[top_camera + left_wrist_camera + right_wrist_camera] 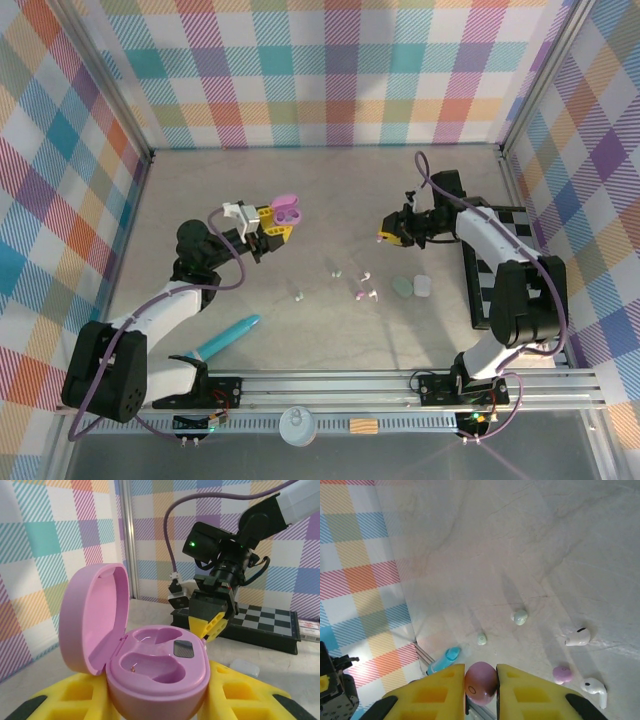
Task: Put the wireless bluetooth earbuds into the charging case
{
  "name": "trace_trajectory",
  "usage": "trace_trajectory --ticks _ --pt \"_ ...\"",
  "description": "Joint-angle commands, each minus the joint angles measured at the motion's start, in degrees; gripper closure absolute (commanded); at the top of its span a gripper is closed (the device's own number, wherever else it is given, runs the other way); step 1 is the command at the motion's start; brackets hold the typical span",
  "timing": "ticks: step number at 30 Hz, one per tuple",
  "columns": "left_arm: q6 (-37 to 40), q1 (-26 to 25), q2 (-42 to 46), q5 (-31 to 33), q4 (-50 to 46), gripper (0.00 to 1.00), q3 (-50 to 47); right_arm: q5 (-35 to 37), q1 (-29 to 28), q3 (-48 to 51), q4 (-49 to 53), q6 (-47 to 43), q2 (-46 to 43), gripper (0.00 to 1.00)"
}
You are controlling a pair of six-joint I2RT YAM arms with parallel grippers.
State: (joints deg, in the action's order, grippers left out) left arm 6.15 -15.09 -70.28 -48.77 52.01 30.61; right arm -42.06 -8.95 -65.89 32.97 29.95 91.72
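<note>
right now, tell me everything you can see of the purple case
The purple case is a glossy pastel plastic pebble, its hinged lid swung open and standing up at the left. The base shows two empty wells, a small dark patch between them and a tiny metal contact in the near well. The left gripper clamps the base between yellow fingers. Beyond it hangs the right gripper, shut on a purple earbud.
</note>
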Motion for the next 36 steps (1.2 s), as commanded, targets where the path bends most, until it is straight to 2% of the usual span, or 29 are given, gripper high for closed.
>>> trace_trajectory --ticks 1,4,10,20,36 --pt "3.0 -1.7 -0.7 -0.1 -1.3 0.71 2.1 -2.1 -0.1 -1.9 4.4 -2.6 -2.6 0.79" --pt "4.3 -3.2 -1.4 0.1 -2.9 0.71 2.9 0.2 -1.7 -4.7 9.7 -7.2 -4.1 0.79" --pt "4.6 -6.3 -3.7 -0.1 -2.9 0.71 4.3 1.2 -6.3 -9.8 14.1 -9.5 -7.7 0.79" --pt "3.2 -11.5 -9.2 -0.5 0.1 0.71 7.7 2.6 -15.6 -20.4 15.5 -10.2 -8.7 0.78" --pt "1.5 -15.5 -11.5 -0.4 1.9 0.71 9.6 2.3 -17.7 -21.6 14.0 -11.2 -6.5 0.78"
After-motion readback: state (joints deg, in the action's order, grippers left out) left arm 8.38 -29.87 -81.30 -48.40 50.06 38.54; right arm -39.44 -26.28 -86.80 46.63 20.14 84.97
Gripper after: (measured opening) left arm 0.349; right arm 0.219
